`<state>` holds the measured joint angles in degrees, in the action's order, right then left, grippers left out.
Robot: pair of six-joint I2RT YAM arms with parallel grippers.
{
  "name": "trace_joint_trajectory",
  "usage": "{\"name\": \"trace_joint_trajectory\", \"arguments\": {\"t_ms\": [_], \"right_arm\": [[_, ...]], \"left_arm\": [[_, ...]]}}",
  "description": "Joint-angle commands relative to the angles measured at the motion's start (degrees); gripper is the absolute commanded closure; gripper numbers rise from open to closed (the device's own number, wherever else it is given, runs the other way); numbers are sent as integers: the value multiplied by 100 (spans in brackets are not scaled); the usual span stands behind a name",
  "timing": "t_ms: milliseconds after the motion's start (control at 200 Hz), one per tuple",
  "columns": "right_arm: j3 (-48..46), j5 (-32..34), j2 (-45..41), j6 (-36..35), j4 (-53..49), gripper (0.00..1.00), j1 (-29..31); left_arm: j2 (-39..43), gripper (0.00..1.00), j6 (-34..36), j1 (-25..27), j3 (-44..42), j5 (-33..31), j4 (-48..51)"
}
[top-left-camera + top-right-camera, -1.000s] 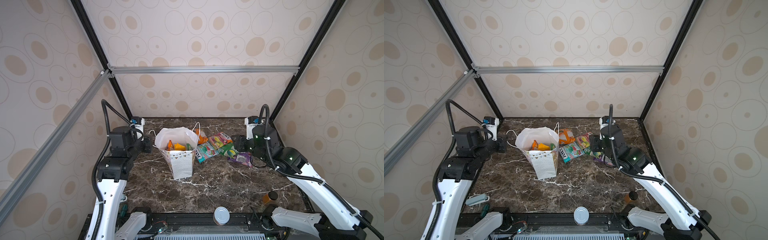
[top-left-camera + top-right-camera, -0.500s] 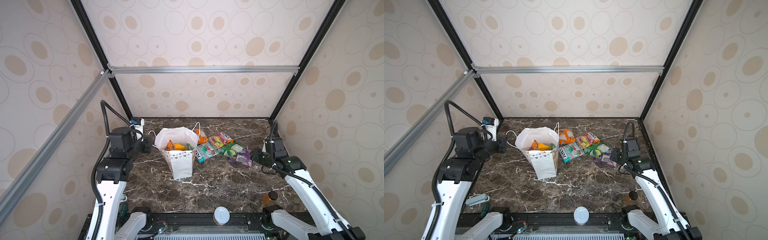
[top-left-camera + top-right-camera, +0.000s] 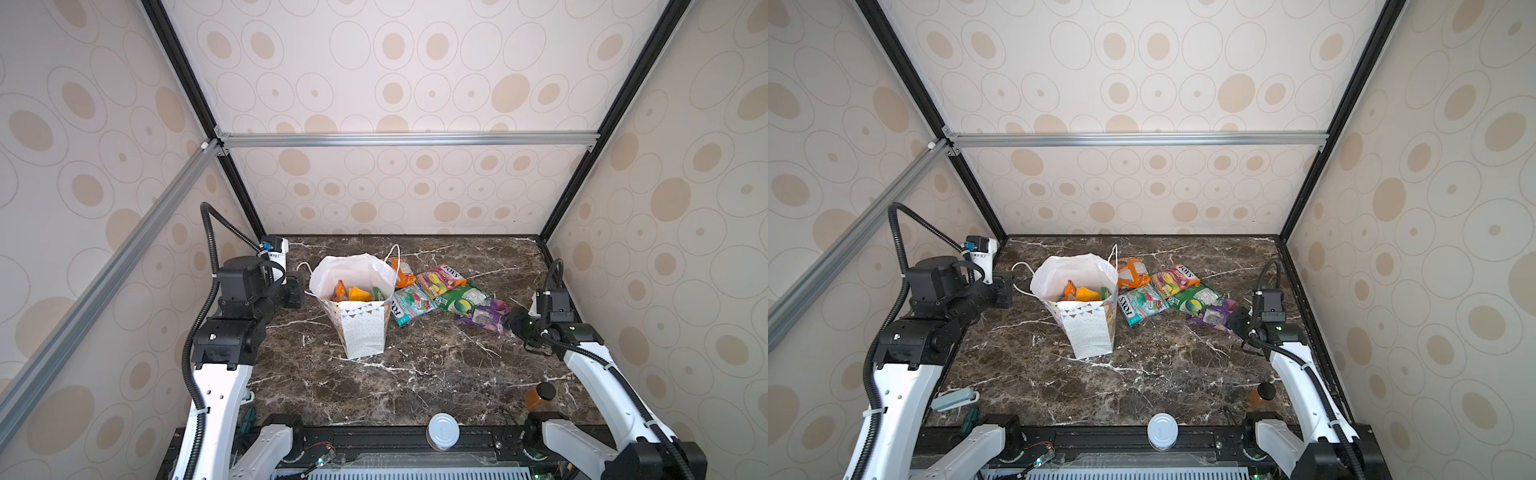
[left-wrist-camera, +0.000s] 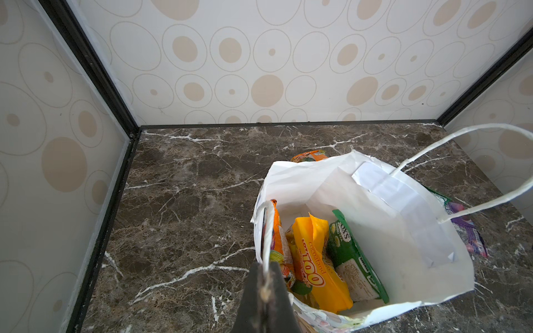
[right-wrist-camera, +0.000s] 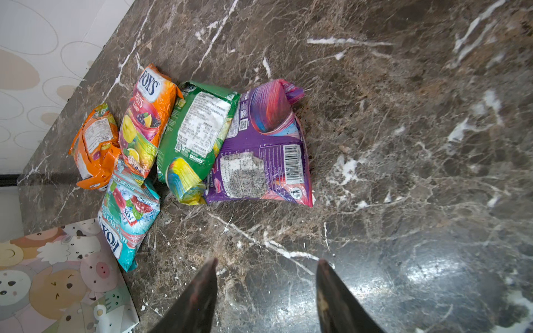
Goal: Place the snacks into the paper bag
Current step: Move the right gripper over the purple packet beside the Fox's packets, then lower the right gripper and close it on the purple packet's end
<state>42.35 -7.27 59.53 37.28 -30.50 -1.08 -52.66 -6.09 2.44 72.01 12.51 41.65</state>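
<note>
The snacks were seen in a top view in two lots: five packets lay overlapping on the surface just beside the paper bag, and others stood inside it. The bag stood upright, its mouth spread wide. The left hand was set at the bag's rim, the right hand just beside the purple packet.

In the left wrist view the left hand was found clamped on a cord handle, seemingly so that the mouth was held open for loading; a yellow packet was seen within, among others.

In the right wrist view the right hand was shown with jaws apart and empty over bare surface, the purple packet lying nearest, probably the next to be taken.
</note>
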Motion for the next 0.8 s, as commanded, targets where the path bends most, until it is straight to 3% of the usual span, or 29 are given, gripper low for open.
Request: {"name": "trace_joint_trajectory", "arguments": {"t_ms": [0, 795], "right_arm": [[-159, -130, 156, 110, 279, 43, -169], [-264, -433, 1600, 63, 1319, 38, -386]], "left_arm": [[94, 100, 160, 28, 68, -10, -95], [86, 100, 169, 24, 147, -1, -49]]}}
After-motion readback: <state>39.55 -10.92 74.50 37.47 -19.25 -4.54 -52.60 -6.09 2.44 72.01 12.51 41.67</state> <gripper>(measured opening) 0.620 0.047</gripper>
